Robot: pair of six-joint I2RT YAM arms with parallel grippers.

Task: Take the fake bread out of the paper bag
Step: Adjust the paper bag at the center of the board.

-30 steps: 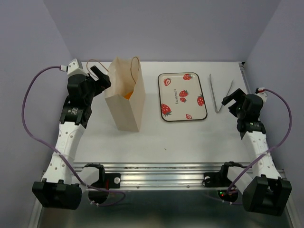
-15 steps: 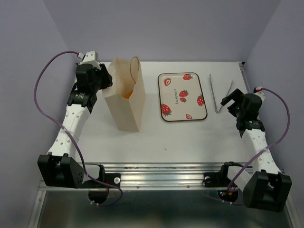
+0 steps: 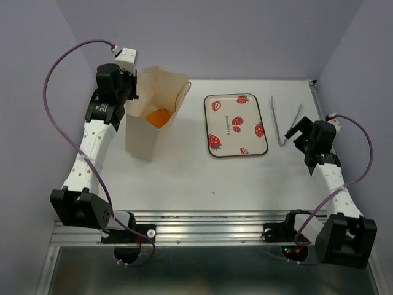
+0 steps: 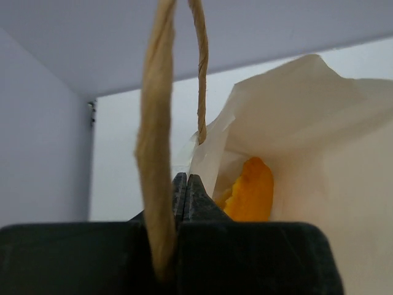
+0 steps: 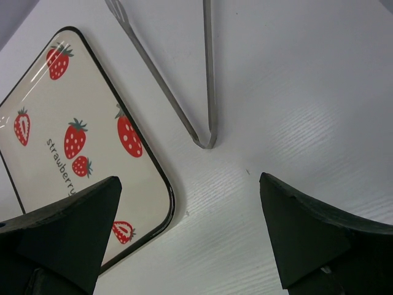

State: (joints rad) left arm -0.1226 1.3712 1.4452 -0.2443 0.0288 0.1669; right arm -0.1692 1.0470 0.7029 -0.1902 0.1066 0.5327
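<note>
The paper bag (image 3: 147, 132) stands at the left of the table with its mouth pulled wide, leaning toward the left arm. Inside lies orange fake bread (image 3: 158, 117), also showing as a glossy orange piece of bread (image 4: 249, 190) past the bag's pale inner wall (image 4: 319, 123). My left gripper (image 3: 127, 93) is at the bag's left rim, jaws pressed together on the paper edge (image 4: 186, 184). One cord handle (image 4: 153, 153) hangs across its left finger. My right gripper (image 3: 299, 130) hovers open near the table's right side, with nothing between its fingers (image 5: 67, 227).
A strawberry-print tray (image 3: 236, 125) lies right of the bag, its corner in the right wrist view (image 5: 73, 123). Metal tongs (image 3: 287, 123) rest between the tray and my right gripper, their hinge end just ahead of the right jaws (image 5: 206, 138).
My left gripper has shut on the bag's left rim while the arm moved back. The bag's mouth has spread open and the bag has shifted left. The right arm has hardly moved.
</note>
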